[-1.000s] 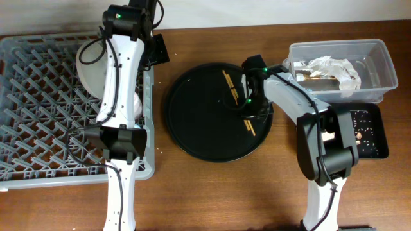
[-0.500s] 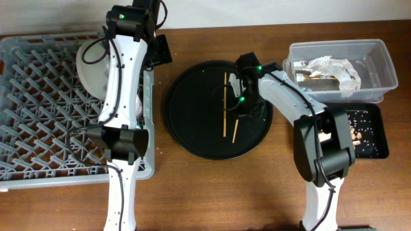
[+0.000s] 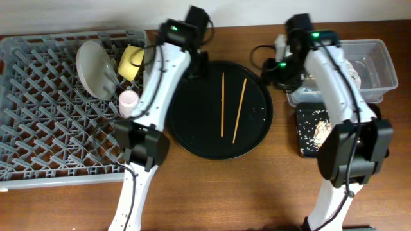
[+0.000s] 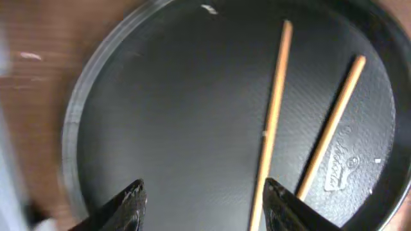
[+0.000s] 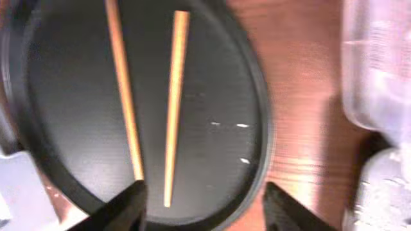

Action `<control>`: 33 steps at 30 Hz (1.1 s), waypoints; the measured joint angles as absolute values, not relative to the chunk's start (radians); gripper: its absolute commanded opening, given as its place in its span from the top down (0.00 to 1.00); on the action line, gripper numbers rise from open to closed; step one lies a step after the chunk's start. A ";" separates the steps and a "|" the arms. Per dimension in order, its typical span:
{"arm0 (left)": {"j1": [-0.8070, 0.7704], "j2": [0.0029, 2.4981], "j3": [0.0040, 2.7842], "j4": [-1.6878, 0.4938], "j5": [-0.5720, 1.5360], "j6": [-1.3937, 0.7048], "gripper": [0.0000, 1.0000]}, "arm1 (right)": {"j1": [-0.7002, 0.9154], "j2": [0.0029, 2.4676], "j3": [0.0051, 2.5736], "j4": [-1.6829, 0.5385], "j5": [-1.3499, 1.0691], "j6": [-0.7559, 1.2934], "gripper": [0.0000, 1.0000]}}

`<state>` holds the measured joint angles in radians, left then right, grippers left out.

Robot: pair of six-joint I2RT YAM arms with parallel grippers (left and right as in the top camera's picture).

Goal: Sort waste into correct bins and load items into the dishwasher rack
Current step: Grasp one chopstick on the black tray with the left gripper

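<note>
Two chopsticks (image 3: 222, 104) lie side by side, not touching, on the round black tray (image 3: 192, 138) at centre. Both grippers hang empty with jaws parted: the left gripper (image 4: 204, 196) at its far-left rim, the right gripper (image 5: 204, 192) by its far-right rim. The plate (image 3: 96, 61), yellow bowl (image 3: 131, 62) and pink cup (image 3: 128, 99) sit in the rack (image 3: 38, 96) at left. On the right the clear tub (image 3: 379, 70) stands far, and the scraps (image 3: 318, 125) lie in the shallow black tray (image 3: 308, 146), nearer.

**Colours across the brown wood-grain table (image 3: 257, 192)**

Left edge: grey lattice rack (image 3: 38, 128), pale grey-green plate (image 3: 95, 61), yellow bowl (image 3: 130, 63), pink cup (image 3: 128, 101). Centre: tan-brown chopsticks (image 3: 222, 102), black round tray (image 3: 192, 122). Right edge: beige crumbs (image 3: 318, 125) speckling the black shallow tray (image 3: 302, 147); clear tub (image 3: 379, 58).
</note>
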<state>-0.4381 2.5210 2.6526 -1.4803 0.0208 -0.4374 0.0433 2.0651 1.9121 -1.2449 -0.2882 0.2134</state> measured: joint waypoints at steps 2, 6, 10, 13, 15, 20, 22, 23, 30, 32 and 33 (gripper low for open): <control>-0.477 2.521 2.573 -1.426 0.038 -0.437 0.42 | 0.025 2.062 1.912 -1.263 -0.286 0.205 0.36; -0.534 2.521 2.499 -1.364 0.051 -0.438 0.42 | 0.034 1.997 1.928 -1.279 -0.286 0.197 0.36; -0.557 2.521 2.455 -1.333 0.054 -0.450 0.43 | 0.028 1.823 1.975 -1.267 -0.226 0.220 0.24; -0.564 2.521 2.400 -1.285 0.053 -0.465 0.47 | -0.004 1.657 2.001 -1.268 -0.140 0.248 0.22; -0.569 2.521 2.353 -1.234 0.053 -0.471 0.53 | -0.027 1.592 2.012 -1.280 -0.104 0.258 0.22; -0.577 2.521 2.292 -1.178 0.053 -0.479 0.66 | -0.038 1.569 2.012 -1.345 -0.067 0.262 0.22; -0.579 2.521 2.288 -1.168 0.053 -0.480 0.66 | -0.038 1.580 2.012 -1.363 -0.066 0.262 0.22; -0.581 2.521 2.287 -1.164 0.053 -0.480 0.66 | -0.038 1.587 2.012 -1.374 -0.063 0.262 0.22; -0.612 2.521 2.278 -1.150 -0.021 -0.480 0.69 | -0.038 1.592 2.010 -1.391 -0.060 0.262 0.22; -0.627 2.521 2.278 -1.136 -0.039 -0.480 0.71 | -0.038 1.592 2.010 -1.393 -0.060 0.262 0.22; -0.633 2.521 2.274 -1.128 -0.045 -0.480 0.73 | -0.038 1.592 2.010 -1.393 -0.060 0.262 0.22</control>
